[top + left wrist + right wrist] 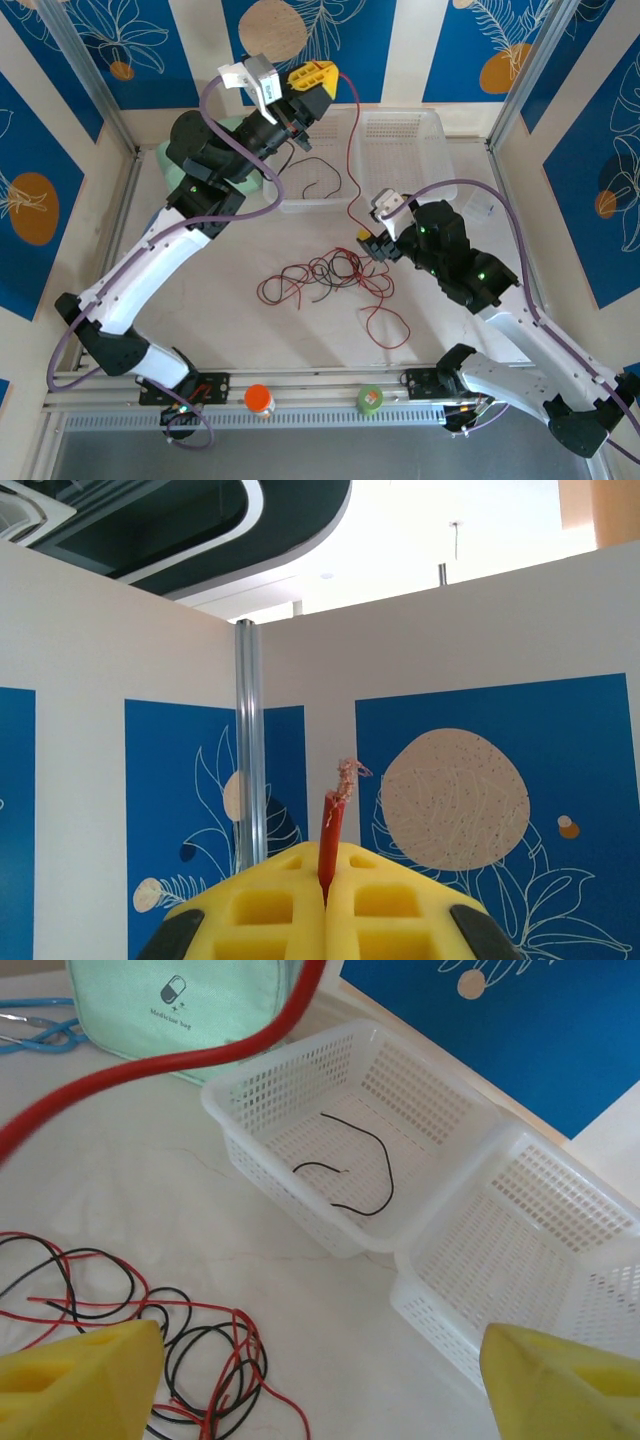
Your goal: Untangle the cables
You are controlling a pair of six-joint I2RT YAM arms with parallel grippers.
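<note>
The left claw is clamping the frayed end of one red cable, which is hanging from it towards the desk. The other cables, light, limp and springy, are lying tangled near the right claw, whose jaws are standing apart. A free end is probably offering the cleanest grip.

Overhead view and right wrist share 2 baskets (left wrist faces wall).
</note>
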